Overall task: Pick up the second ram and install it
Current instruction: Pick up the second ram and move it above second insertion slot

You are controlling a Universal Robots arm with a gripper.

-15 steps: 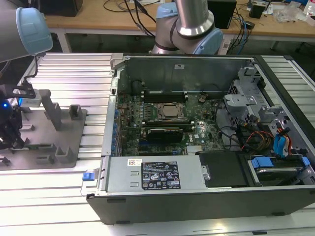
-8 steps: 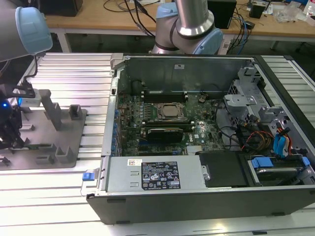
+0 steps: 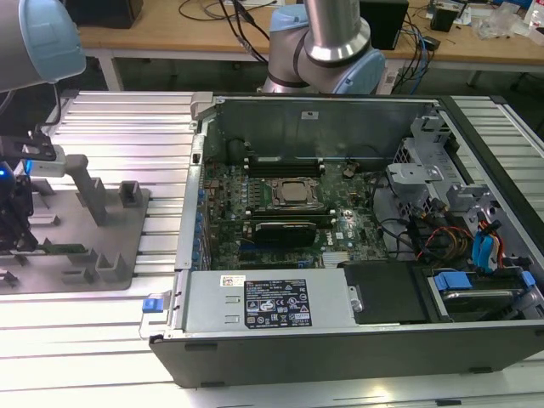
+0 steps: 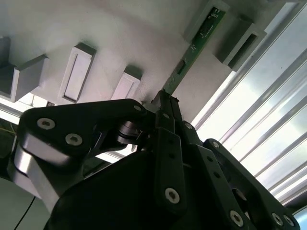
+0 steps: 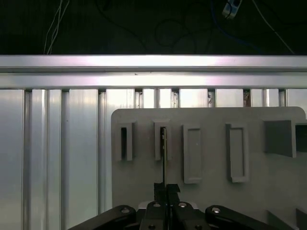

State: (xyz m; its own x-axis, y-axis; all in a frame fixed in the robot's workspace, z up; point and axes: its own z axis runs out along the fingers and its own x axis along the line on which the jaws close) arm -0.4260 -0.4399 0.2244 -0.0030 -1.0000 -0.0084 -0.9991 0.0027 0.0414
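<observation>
- The second ram (image 4: pixel 199 36) is seen on edge as a slim green strip, with its far end seated in a slotted block (image 4: pixel 244 40) on the grey fixture plate (image 4: pixel 120 38).
- In the first wrist view the second ram (image 5: pixel 163 158) is reduced to 1 thin dark line, running from the slot straight into the fingertips.
- In the exterior view the second ram (image 3: pixel 64 249) is spotted low on the fixture plate (image 3: pixel 127 229), at the exterior view's left, well apart from the computer case (image 3: pixel 323 340).
- The gripper (image 4: pixel 164 103) is closed: its 2 black fingers are pressed together on the near end of the stick, and no gap is seen between them.
- The same pinch is shown in the first wrist view, where the gripper (image 5: pixel 166 188) is centred on the stick's edge.
- From outside, the gripper (image 3: pixel 19 234) is set down over the plate at the picture's far-left edge.
- At least 5 upright blocks are counted in a row on the plate (image 5: pixel 144 191) in the first wrist view.
- The plate is laid on a ribbed aluminium table (image 3: pixel 127 127).
- The case is opened up, with the motherboard (image 3: pixel 340 229) exposed and a processor socket (image 3: pixel 293 194) at its middle.
- A labelled power supply (image 3: pixel 272 302) is mounted along the case's near side.
- The robot arm (image 3: pixel 336 34) is seen behind the case.
</observation>
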